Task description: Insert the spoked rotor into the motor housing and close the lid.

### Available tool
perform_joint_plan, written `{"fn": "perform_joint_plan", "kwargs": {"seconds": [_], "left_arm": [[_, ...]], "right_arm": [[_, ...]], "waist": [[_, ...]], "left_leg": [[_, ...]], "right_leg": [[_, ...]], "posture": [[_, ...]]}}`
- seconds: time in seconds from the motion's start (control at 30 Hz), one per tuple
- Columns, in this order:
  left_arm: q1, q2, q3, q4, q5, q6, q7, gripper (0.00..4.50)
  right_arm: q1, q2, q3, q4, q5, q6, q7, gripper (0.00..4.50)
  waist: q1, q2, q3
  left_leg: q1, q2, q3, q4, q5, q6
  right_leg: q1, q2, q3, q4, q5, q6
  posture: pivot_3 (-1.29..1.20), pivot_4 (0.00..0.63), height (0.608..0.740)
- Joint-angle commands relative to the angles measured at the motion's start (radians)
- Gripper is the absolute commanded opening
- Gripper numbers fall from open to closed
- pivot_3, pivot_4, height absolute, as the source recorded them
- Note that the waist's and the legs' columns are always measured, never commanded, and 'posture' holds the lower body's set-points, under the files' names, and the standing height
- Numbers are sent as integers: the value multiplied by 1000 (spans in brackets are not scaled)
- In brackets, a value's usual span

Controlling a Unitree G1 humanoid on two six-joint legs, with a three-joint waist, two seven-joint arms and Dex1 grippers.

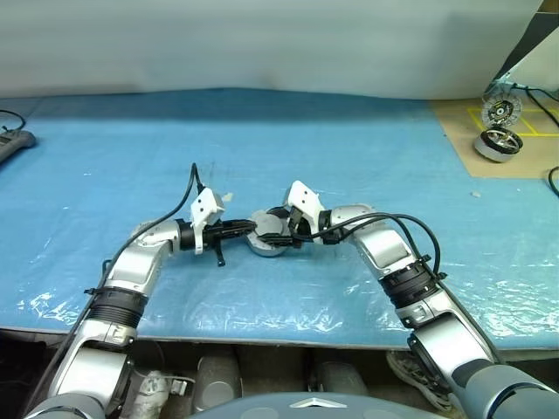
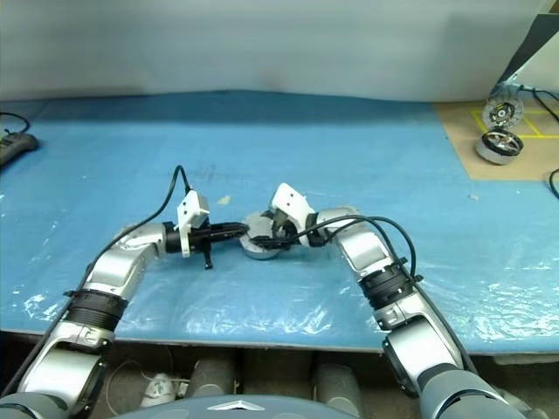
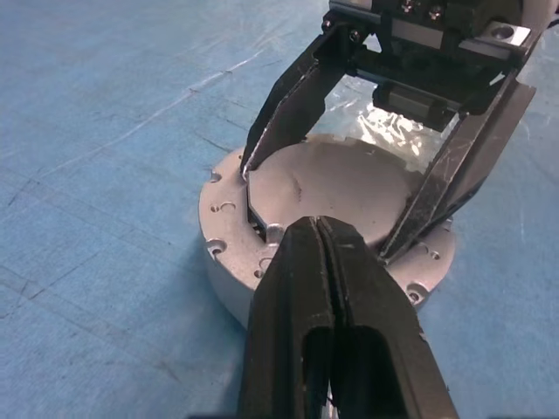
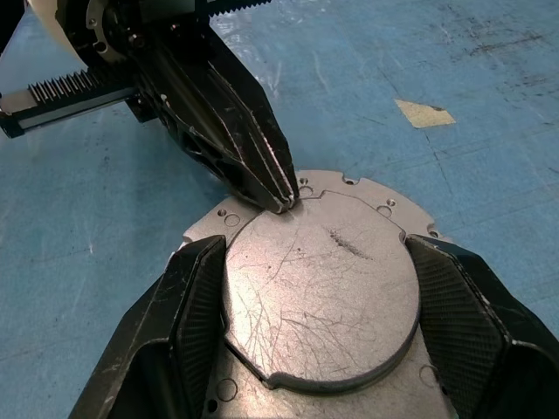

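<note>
The motor housing (image 3: 262,262) sits flat on the blue table (image 1: 367,140), near its front edge, between the two arms. Its lid (image 4: 319,292) lies plain grey face up inside the housing's rim, so the closing appears done or nearly done; the rotor is presumably underneath, though that cannot be confirmed.

The right tool (image 4: 319,327) straddles the lid, one black finger at each side of the disc, touching or nearly touching its edge. This looks like a bracing hold, keeping the lid centred and the housing from sliding on the slick table cover. Whether it actually squeezes the lid cannot be told.

The left tool (image 4: 284,202) is clenched with nothing between its fingers, and its closed tip rests at the lid's edge where it meets the housing rim. A shut tip makes a firm narrow point, which suits pushing the lid down into its seat.

Nearby, a small pale scrap (image 4: 424,113) lies on the table beyond the housing. Far off, at the back right corner, two more motor parts (image 1: 500,131) sit on a brown board (image 1: 463,140), and a dark device (image 1: 13,144) sits at the left edge. None of these crowds the work; only the two tools crowd each other.
</note>
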Motion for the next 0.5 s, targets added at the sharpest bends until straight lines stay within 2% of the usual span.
{"fn": "perform_joint_plan", "kwargs": {"seconds": [0.03, 0.17, 0.47, 0.5], "left_arm": [[29, 18, -30, 9, 32, 22, -4, 41], [39, 21, 2, -5, -1, 52, 5, 41], [23, -20, -52, -9, 28, 37, 4, 41], [25, -20, -53, -8, 31, 34, 1, 11]], "right_arm": [[49, -24, 22, 52, -23, 69, -11, 2965], [47, -28, 19, 52, -20, 70, -11, 2965], [35, -9, 10, 69, -20, 25, -22, 2965], [34, -5, 0, 66, -10, 20, -20, 3315]], "waist": [[1, 1, -1], [1, 0, -3], [1, 0, -4], [1, 0, -4]], "left_leg": [[0, 0, 0, 0, 0, 0], [0, 0, 0, -1, 0, 0], [0, 0, 0, -2, 0, 0], [0, 0, 0, -2, 0, 0]], "right_leg": [[0, 0, 0, 0, 0, 0], [0, 0, 0, 0, 0, 0], [0, -1, 0, -1, 0, 1], [0, -1, 0, -1, 0, 1]], "posture": [[0, 150, 740], [0, 150, 740], [0, 150, 740], [0, 150, 740]]}}
